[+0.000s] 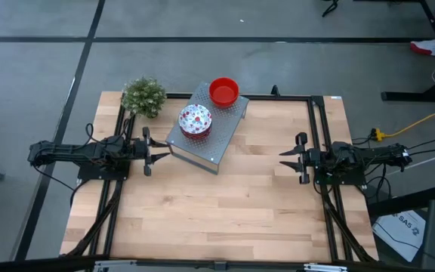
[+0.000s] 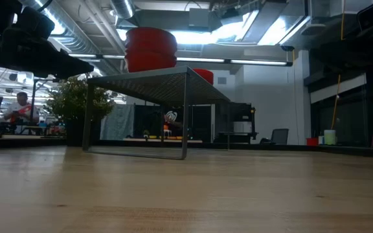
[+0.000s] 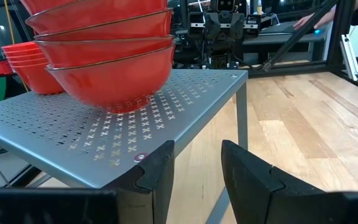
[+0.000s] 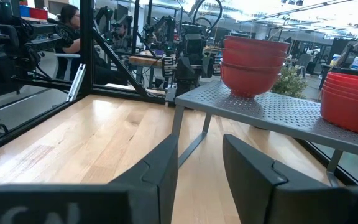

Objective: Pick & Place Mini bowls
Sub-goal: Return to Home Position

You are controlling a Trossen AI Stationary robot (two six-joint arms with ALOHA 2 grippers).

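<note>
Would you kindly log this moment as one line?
left gripper: open, empty, beside shelf | right gripper: open, empty | speckled stack, red stack: on shelf

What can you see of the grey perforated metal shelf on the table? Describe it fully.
The grey perforated metal shelf is a flat rectangular sheet punched with small cross-shaped holes, raised on thin metal legs and open underneath. It stands on the light wooden table, on the left arm's side, turned askew. On top rest a stack of white, red-speckled mini bowls and a stack of plain red mini bowls. The open left hand sits close by one corner.
</note>
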